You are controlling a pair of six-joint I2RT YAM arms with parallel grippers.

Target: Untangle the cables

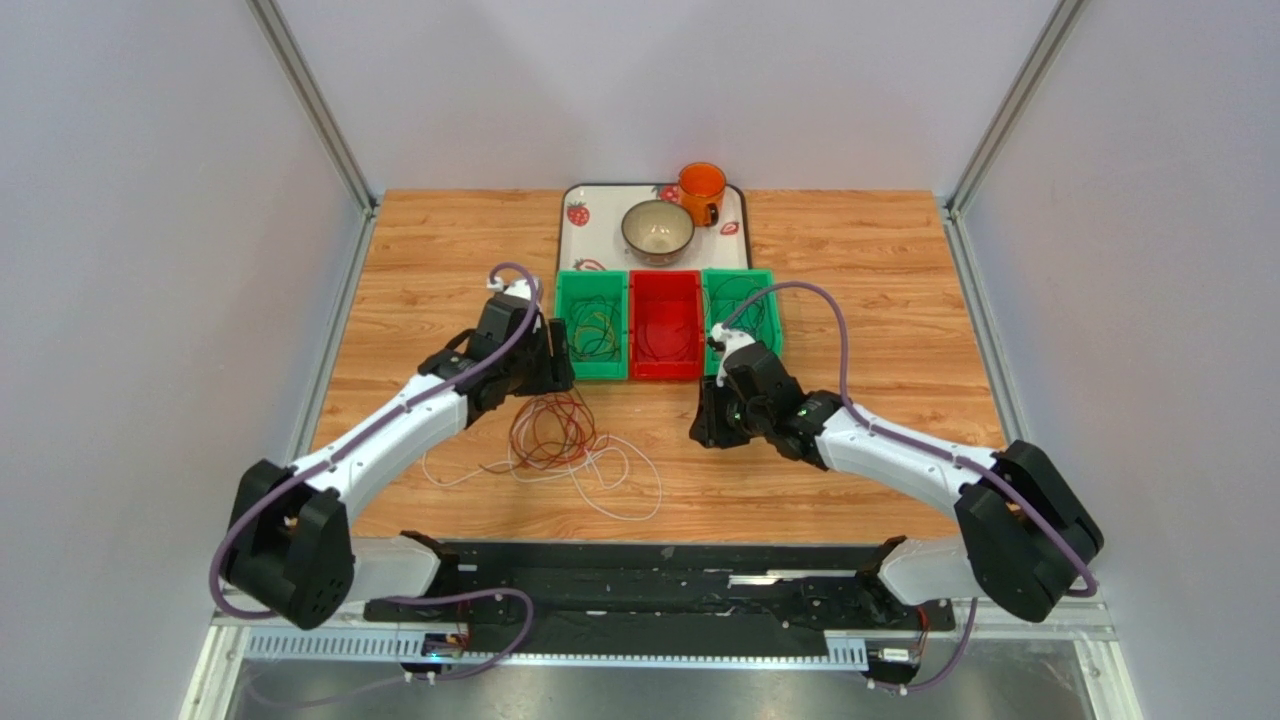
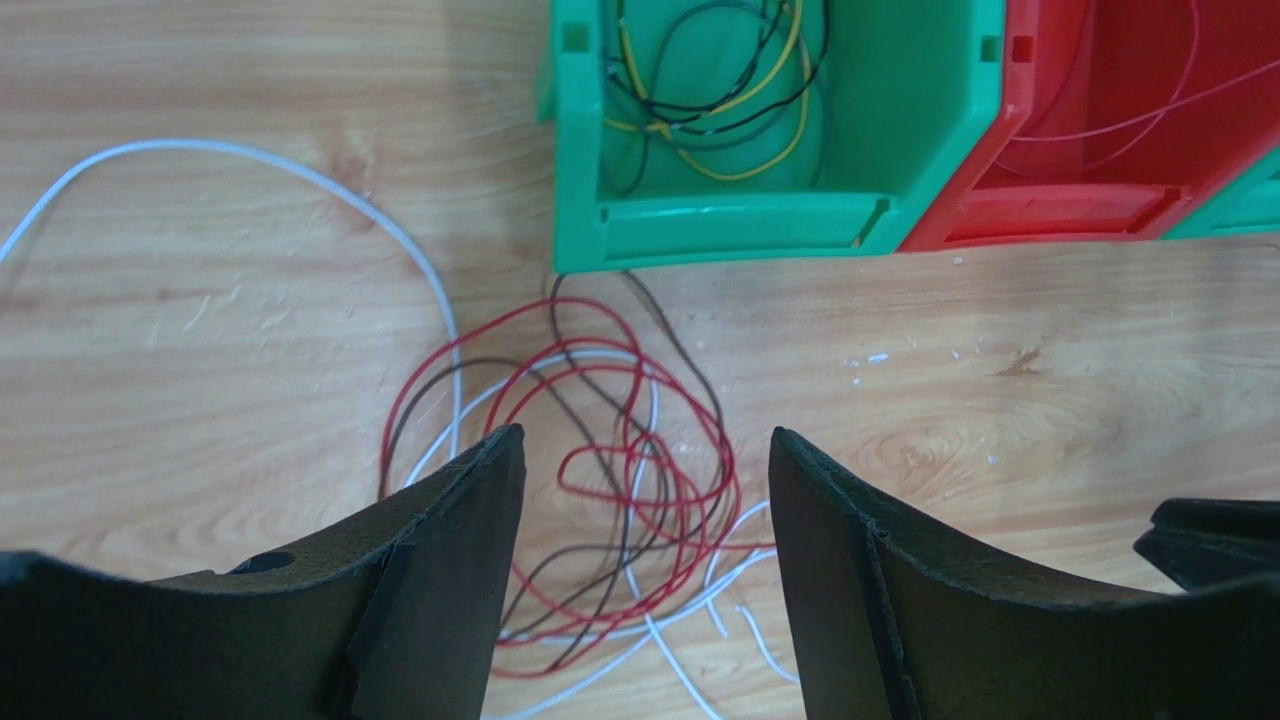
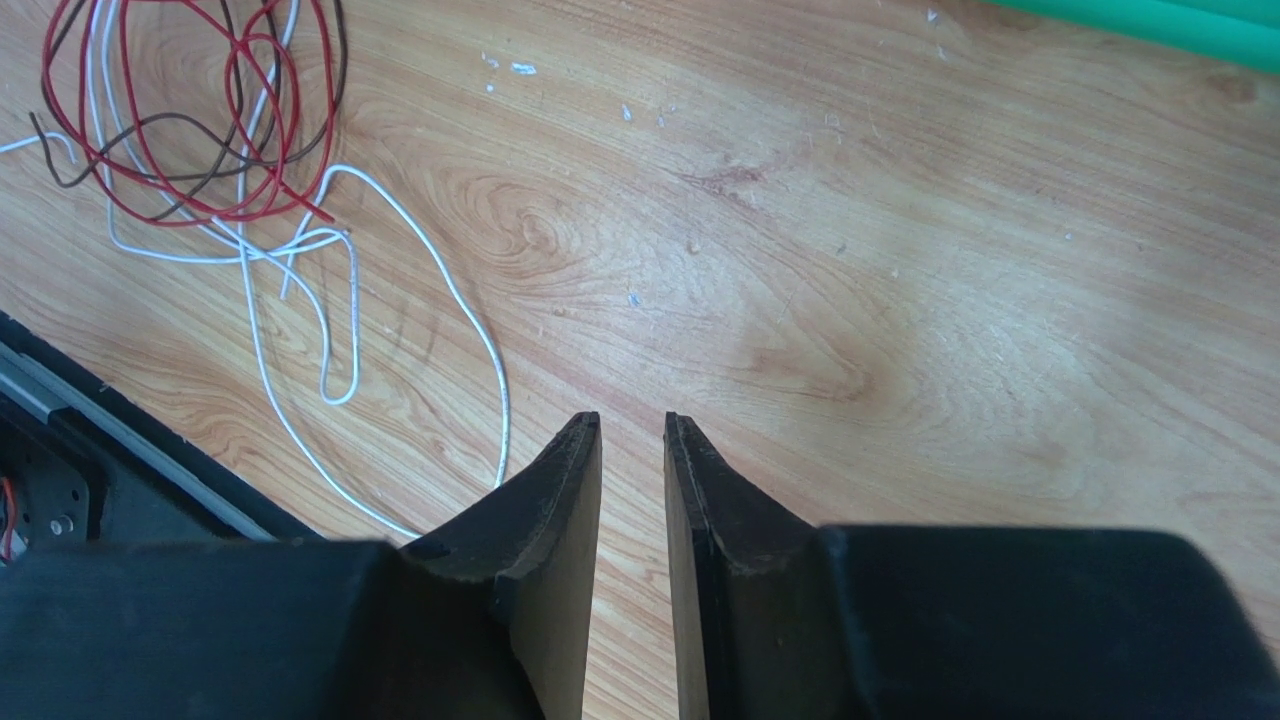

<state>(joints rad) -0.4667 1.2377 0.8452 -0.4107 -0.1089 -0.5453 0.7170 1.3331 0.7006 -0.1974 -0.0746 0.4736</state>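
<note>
**Top view.** Two white-and-black arms reach over one wooden table. One loose tangle of thin cables lies on the bare wood, just in front of the left bin. It mixes red strands, dark brown strands and white strands. How many separate cables it contains cannot be counted where the loops cross.

Three open plastic bins stand side by side:
- The left green bin holds yellow and dark wires.
- The middle red bin holds a thin red wire.
- The right green bin has contents that are hard to make out.

Behind the bins, one white tray carries one pale bowl and one orange mug.

**Left gripper**. The jaws are wide apart and empty, poised over the tangle. Its black fingers hide the near loops.

**Right gripper**. The jaws are a narrow slit apart with nothing between them, over bare wood to the right of the tangle.
</note>
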